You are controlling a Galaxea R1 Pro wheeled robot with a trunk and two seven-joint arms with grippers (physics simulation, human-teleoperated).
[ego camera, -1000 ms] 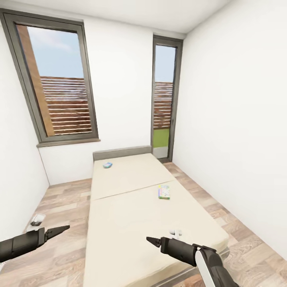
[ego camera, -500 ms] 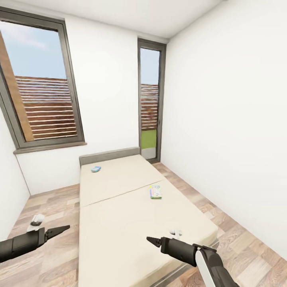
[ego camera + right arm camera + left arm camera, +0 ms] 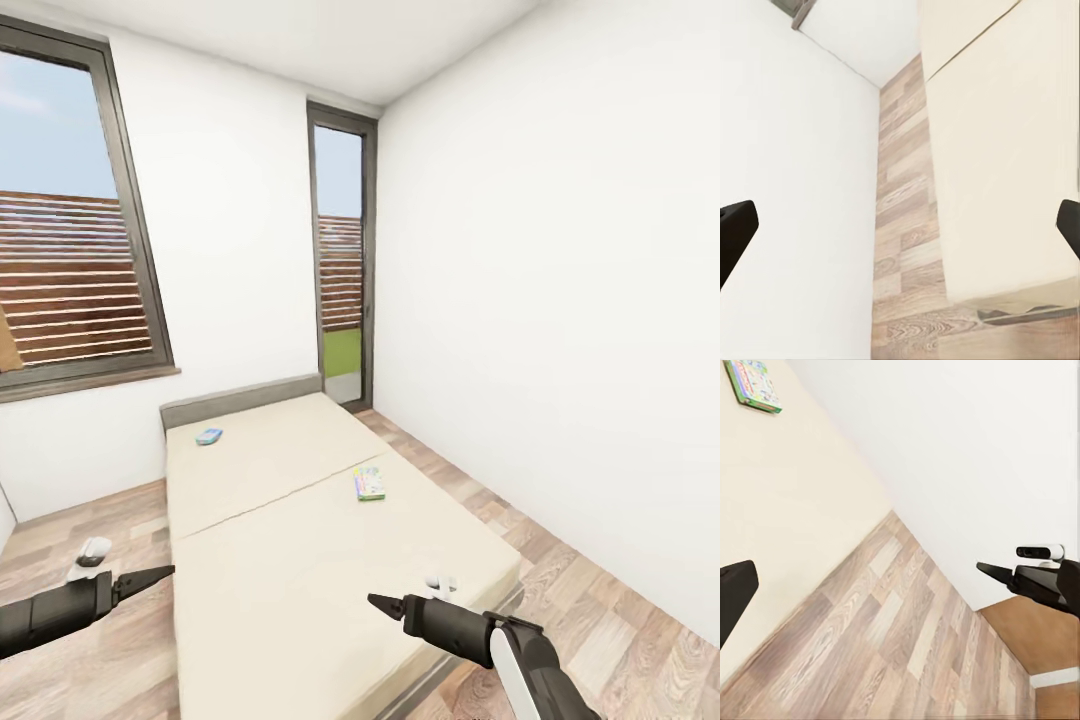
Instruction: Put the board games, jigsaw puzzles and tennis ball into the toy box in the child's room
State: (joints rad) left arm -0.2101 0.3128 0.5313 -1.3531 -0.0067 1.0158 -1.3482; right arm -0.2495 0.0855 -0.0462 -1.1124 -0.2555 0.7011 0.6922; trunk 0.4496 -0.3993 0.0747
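Two board games lie on the bed (image 3: pixel 300 560): a blue one (image 3: pixel 209 436) near the grey headboard and a pale green-edged one (image 3: pixel 369 484) at the mattress's right side, also in the left wrist view (image 3: pixel 751 384). My left gripper (image 3: pixel 165 572) hangs over the floor left of the bed. My right gripper (image 3: pixel 375 601) hovers over the bed's near end, far short of both games. In the right wrist view its fingers (image 3: pixel 736 225) stand wide apart with nothing between them. The table, toy box, jigsaw puzzles and tennis ball are out of view.
A white wall (image 3: pixel 560 300) runs along the right with a strip of wood floor (image 3: pixel 560 580) between it and the bed. A large window (image 3: pixel 70 270) and a narrow glass door (image 3: pixel 341 290) are in the far wall.
The whole picture has slid to the left, so the camera has turned right. Both arms hold the same place in the view, and the games lie still on the bed.
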